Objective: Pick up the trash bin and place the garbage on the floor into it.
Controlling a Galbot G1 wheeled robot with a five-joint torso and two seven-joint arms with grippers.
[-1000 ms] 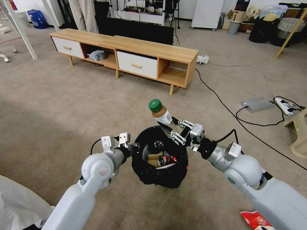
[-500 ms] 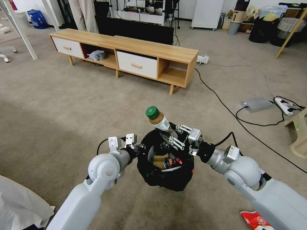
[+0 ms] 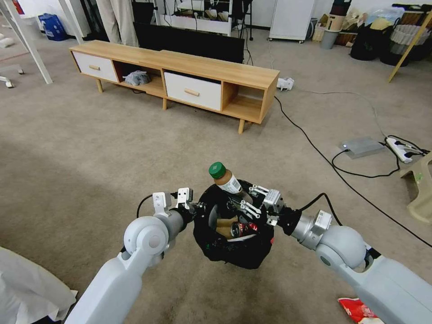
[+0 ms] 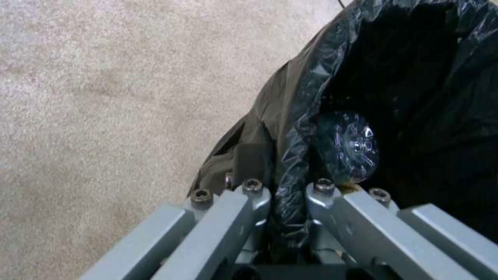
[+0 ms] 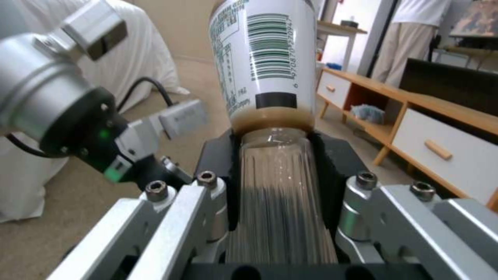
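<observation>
The trash bin (image 3: 234,245), lined with a black bag, hangs just above the floor (image 3: 90,171). My left gripper (image 3: 194,208) is shut on its near-left rim, and the left wrist view shows the gripper (image 4: 288,186) pinching the bag fold (image 4: 290,155). My right gripper (image 3: 243,203) is shut on a green-capped bottle (image 3: 226,179), tilted cap-up over the bin's far rim. In the right wrist view the bottle (image 5: 270,77) sits clamped between the gripper's (image 5: 272,155) pads. Inside the bin lie a red can (image 3: 243,228) and brown paper (image 3: 221,225). A red-and-white wrapper (image 3: 360,310) lies on the carpet by my right arm.
A long wooden TV bench (image 3: 180,74) stands ahead. Black cables (image 3: 315,148), a grey box (image 3: 361,146) and a power strip (image 3: 402,150) lie to the right, with a beige stool (image 3: 420,189) at the right edge. White cloth (image 3: 27,288) sits at lower left.
My right gripper has come down and back with the bottle, bringing it close over the bin's mouth. The left arm first shifted the bin slightly right, then held still.
</observation>
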